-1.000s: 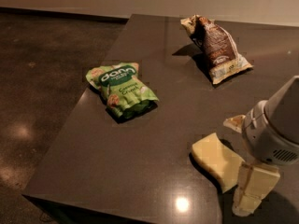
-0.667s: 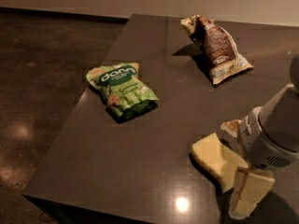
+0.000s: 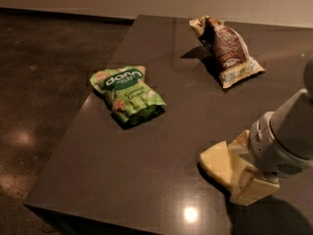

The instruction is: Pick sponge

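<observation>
The sponge (image 3: 219, 163) is a flat pale yellow foam block lying on the dark table (image 3: 146, 170) near its front right. My gripper (image 3: 246, 166) comes in from the right, low over the table. It is open, with its jaws on either side of the sponge's right end. The near finger pad (image 3: 254, 190) rests at the sponge's front corner. The far finger (image 3: 239, 139) stands behind the sponge. The grey wrist (image 3: 276, 148) hides the sponge's right end.
A green snack bag (image 3: 128, 93) lies at the table's left middle. A brown snack bag (image 3: 226, 49) lies at the back right. The table's left edge and front edge drop to a dark floor (image 3: 39, 82).
My gripper has moved a little left and down, so its fingers reach further along the sponge. The sponge and both bags have not moved.
</observation>
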Robot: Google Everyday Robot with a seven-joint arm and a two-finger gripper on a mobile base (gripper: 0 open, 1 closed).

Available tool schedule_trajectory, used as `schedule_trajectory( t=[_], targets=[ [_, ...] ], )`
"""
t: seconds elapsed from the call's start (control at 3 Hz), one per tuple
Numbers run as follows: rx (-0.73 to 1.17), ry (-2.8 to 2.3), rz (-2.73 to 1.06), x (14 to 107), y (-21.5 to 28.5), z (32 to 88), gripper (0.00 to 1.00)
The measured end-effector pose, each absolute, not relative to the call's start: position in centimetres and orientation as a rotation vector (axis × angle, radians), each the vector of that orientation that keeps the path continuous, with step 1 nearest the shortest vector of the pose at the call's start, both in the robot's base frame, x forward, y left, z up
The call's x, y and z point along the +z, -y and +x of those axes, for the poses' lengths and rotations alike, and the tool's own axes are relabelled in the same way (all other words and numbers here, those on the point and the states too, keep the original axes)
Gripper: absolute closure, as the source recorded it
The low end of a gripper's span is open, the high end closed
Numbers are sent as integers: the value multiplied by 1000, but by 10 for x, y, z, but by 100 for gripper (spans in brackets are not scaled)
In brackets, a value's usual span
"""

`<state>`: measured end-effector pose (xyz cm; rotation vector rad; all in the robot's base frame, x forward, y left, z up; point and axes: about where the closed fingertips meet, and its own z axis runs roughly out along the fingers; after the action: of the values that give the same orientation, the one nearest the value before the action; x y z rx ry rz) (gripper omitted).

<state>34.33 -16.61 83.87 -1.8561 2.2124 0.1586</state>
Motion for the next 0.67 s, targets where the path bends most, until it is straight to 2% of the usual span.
schedule_trajectory(
  t=[0.67],
  targets=[
    [154,-2191,-1823,873,155,354,85]
  ],
)
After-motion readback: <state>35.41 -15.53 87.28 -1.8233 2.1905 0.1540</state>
